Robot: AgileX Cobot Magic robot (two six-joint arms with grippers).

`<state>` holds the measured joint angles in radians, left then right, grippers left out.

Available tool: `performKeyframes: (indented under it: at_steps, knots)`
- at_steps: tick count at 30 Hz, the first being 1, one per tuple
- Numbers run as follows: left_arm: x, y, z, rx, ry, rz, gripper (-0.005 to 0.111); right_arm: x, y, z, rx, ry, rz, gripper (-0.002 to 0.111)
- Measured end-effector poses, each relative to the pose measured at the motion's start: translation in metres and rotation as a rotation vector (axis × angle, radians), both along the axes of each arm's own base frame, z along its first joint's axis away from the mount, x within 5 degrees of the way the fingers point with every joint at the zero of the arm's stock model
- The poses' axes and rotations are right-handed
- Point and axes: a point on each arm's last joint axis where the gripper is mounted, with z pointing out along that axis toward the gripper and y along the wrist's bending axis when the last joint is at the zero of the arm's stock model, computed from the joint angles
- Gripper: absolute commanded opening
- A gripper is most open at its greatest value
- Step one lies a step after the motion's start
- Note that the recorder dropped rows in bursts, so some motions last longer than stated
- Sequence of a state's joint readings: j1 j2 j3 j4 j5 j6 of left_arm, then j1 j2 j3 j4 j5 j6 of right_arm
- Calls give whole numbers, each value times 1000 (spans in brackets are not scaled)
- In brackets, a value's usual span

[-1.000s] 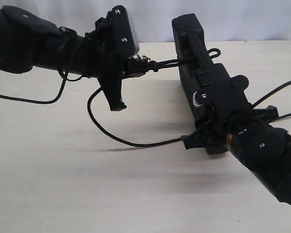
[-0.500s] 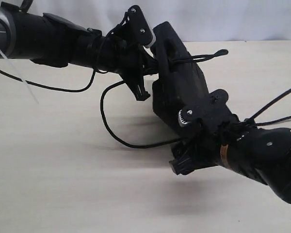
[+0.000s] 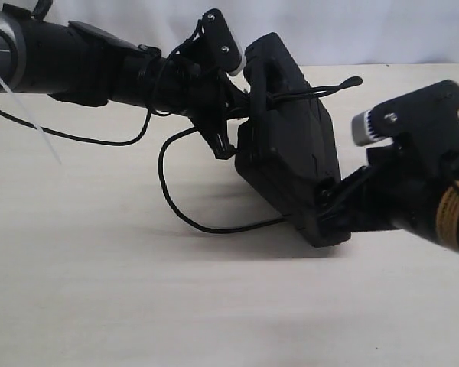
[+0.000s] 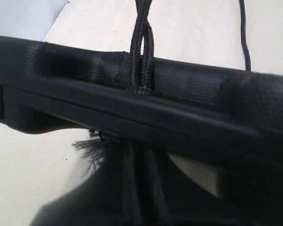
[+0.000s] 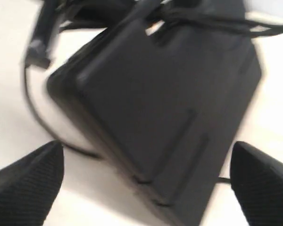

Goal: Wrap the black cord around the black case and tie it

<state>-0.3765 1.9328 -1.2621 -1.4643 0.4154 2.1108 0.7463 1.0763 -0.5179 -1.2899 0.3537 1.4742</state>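
**Cord clamped at one end of tilted case, right jaws wide, clear of it**

Near the table's [image 3: 99, 298] edge by the wall [image 3: 382, 30], right of centre, the black case [image 3: 287, 153] leans at a tilt. Its lower end is down on the tabletop and its upper end is raised toward the left gripper [image 3: 231, 98]. We see that gripper clamped on the black cord [image 3: 162, 172], its tip close vs. the case's upper end. In the left wrist view two braided strands cross the case's rim side by side and run down betw. the closed fingers, w/ the frayed tuft [image 4: 90, 154] sticking out just beside them. In the ext. view the cord lies across the case's upper part, and a small loop [image 3: 350, 81] pokes out past the side away from the left gripper. A slack length sags from near the left gripper, curves over the tabletop and disappears under the case's lower end.

The right gripper [image 5: 146, 176] is moving well above the table, back from the case, w/ jaws spread wide — the right wrist view, blurred, shows both fingertips [image 5: 30, 181] well apart, the case ahead betw. them, bare table showing on either side. Neither finger brushes the case's lower corner.
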Motion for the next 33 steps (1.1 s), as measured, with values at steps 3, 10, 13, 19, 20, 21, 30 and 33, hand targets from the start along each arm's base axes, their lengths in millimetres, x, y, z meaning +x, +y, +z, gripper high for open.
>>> performKeyframes:
  at_steps: [3,10,13,19,20,21,30,33]
  knots:
    - [0,0,0,0,0,0,0,4,-10,15,30,-44,-71,87]
    - [0,0,0,-1,1,1,0,39,-24,41,199,-79,-114,75]
    - [0,0,0,-1,1,1,0,64,-35,41,247,-61,-161,75]
    - [0,0,0,-2,1,0,0,110,-46,32,423,3,-73,75]
    - [0,0,0,-2,1,0,0,119,-48,33,473,28,-29,75]
    - [0,0,0,-2,1,0,0,126,-51,34,506,58,4,75]
    - [0,0,0,-2,1,0,0,173,-78,46,627,223,103,75]
    - [0,0,0,-2,1,0,0,180,-86,43,592,192,17,75]
